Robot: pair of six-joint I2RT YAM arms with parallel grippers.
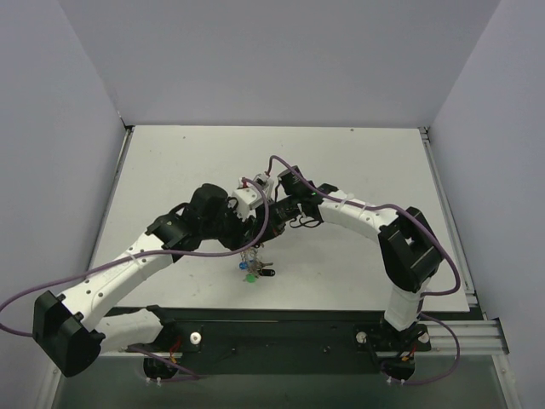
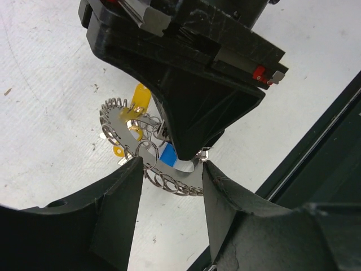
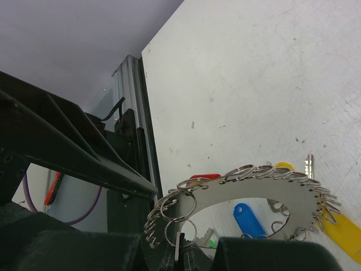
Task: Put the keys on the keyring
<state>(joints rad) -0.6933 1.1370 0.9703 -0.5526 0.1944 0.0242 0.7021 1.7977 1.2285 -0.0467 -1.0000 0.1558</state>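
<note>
Here the right gripper (image 2: 186, 149) pinches the keyring (image 3: 248, 195), holding it over the table (image 1: 187, 170) near the front edge, likely to steady it. The left gripper (image 2: 171, 180) has its jaws spread, flanking the ring's lower edge, seemingly ready to grasp it.
</note>
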